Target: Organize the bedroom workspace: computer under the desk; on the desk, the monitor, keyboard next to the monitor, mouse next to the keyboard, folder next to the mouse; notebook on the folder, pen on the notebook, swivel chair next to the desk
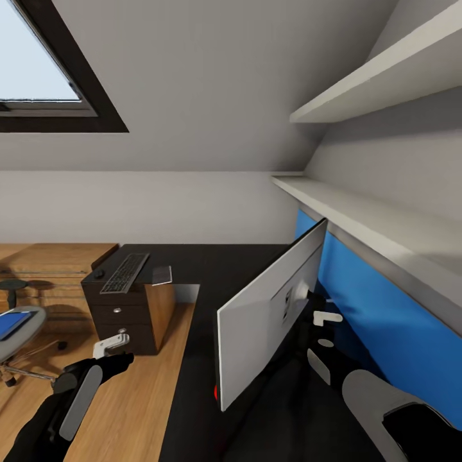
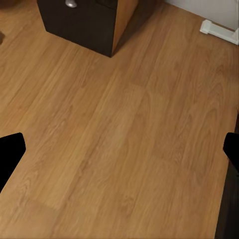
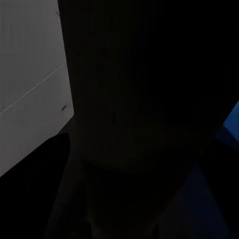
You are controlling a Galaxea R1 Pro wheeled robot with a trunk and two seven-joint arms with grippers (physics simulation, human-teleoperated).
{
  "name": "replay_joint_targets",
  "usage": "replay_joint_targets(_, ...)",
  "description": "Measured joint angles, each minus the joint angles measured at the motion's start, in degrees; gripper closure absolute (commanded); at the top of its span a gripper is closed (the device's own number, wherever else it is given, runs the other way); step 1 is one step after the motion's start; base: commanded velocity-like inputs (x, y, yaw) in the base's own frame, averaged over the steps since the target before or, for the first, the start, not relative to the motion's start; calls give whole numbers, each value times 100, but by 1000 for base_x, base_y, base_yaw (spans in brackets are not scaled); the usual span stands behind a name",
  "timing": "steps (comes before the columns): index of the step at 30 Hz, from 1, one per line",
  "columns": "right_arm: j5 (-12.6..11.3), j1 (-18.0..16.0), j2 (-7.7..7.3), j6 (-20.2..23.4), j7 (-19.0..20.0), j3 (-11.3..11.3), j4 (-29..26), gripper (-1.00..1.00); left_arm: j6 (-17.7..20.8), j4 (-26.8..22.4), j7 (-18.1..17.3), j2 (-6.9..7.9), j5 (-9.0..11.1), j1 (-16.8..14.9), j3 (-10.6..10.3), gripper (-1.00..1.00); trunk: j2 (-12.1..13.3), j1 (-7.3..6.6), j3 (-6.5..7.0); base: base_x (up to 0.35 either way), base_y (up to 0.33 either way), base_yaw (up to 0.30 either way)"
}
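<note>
Desk (image 1: 212, 269) holds monitor (image 1: 269, 314), tilted, pale back facing cam. Right gripper (image 1: 324, 316) at its stand, jaw state can't tell. Left gripper (image 1: 110, 345) open over floor. Risk: monitor tips if stand pushed. Keyboard (image 1: 125, 272) on desk's far end.

The desk (image 1: 212, 276) runs from centre frame down to the lower edge. The monitor (image 1: 269, 314) stands on it at centre right, its back facing the camera. The keyboard (image 1: 126, 272) lies on the desk's far-left end, above the drawer unit (image 1: 122, 317), with the mouse (image 1: 99, 274) just left of it. At the left edge, the folder (image 1: 13, 324) rests on the swivel chair (image 1: 19, 340). Two shelves (image 1: 359, 212) occupy the upper right.
</note>
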Motion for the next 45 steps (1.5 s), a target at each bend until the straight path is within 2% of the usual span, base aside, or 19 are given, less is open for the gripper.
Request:
replay_joint_targets(1,46,-3,0,3,2,-56,-10,100,-2,1,0,0,5,2,0,-100,3,1,1,123,-45,0)
replay_joint_targets(4,35,-1,-1,2,0,-1,-7,100,3,2,7,0,5,5,2,-100,2,3,1,36,-13,0)
replay_joint_targets(6,44,-2,-1,-1,0,-61,-8,100,5,2,8,0,4,3,3,-100,2,3,1,9,-3,0)
replay_joint_targets(8,48,-2,0,1,1,-12,-8,100,6,2,8,0,2,2,4,-100,2,3,1,4,-1,0)
replay_joint_targets(45,55,-2,0,7,1,-23,-9,100,22,2,8,0,1,2,9,-100,2,3,1,11,0,0)
